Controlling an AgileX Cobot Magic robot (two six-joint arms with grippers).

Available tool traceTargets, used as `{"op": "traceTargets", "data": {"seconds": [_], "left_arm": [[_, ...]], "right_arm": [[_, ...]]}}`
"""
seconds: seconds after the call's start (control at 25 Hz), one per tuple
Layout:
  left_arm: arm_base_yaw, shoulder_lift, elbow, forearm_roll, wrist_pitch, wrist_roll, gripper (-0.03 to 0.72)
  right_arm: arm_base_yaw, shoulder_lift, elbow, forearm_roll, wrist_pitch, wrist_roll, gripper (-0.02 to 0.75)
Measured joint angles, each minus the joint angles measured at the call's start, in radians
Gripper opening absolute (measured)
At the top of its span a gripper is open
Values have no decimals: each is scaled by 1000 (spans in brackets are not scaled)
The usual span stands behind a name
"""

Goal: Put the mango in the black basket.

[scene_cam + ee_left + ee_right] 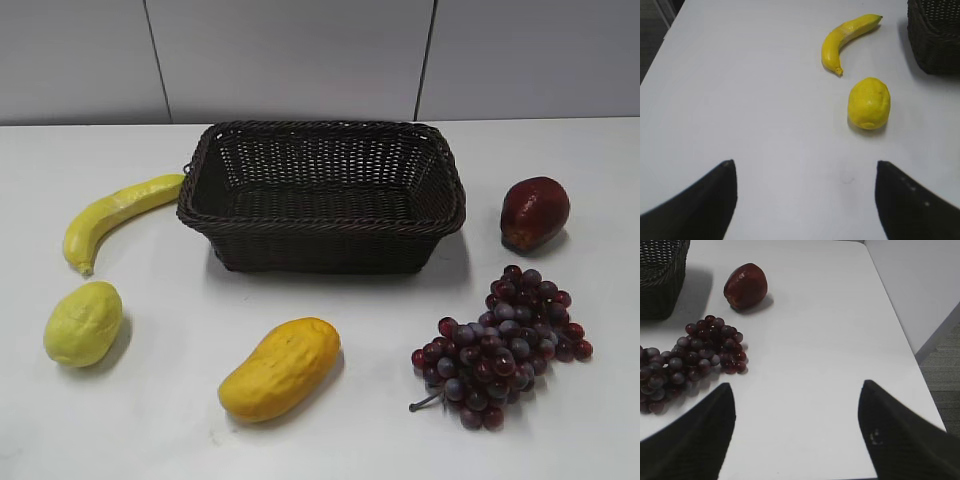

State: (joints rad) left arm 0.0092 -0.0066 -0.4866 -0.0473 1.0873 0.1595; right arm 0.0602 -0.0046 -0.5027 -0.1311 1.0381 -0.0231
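The mango (281, 368) is oblong, orange-yellow and bumpy. It lies on the white table in front of the black basket (322, 196), towards the near edge. The basket is dark woven wicker, upright and empty; a corner of it shows in the left wrist view (935, 35) and in the right wrist view (660, 277). The mango is out of both wrist views. My left gripper (804, 167) is open and empty over bare table, short of the lemon. My right gripper (797, 390) is open and empty over bare table, right of the grapes. Neither gripper shows in the exterior view.
A banana (115, 215) (845, 40) and a lemon (83, 323) (869, 103) lie left of the basket. A dark red fruit (534, 213) (745, 285) and a bunch of purple grapes (503, 345) (690, 355) lie to its right. The table's right edge (900, 335) is close.
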Motion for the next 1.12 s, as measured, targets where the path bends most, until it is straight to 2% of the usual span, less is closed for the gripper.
{"op": "traceTargets", "data": {"seconds": [0.4, 0.72, 0.84, 0.96, 1.12], "left_arm": [[0, 19, -9, -3, -22, 0, 630], [-4, 295, -103, -88, -305, 0, 622], [-25, 432, -150, -124, -413, 29, 622], [-58, 591, -224, -208, -442, 107, 620], [-156, 806, -328, -293, -438, 201, 615]], "right_arm": [[0, 0, 0, 0, 1, 0, 589], [0, 0, 0, 0, 1, 0, 589], [0, 0, 0, 0, 1, 0, 589], [0, 0, 0, 0, 1, 0, 589], [0, 0, 0, 0, 1, 0, 589]]}}
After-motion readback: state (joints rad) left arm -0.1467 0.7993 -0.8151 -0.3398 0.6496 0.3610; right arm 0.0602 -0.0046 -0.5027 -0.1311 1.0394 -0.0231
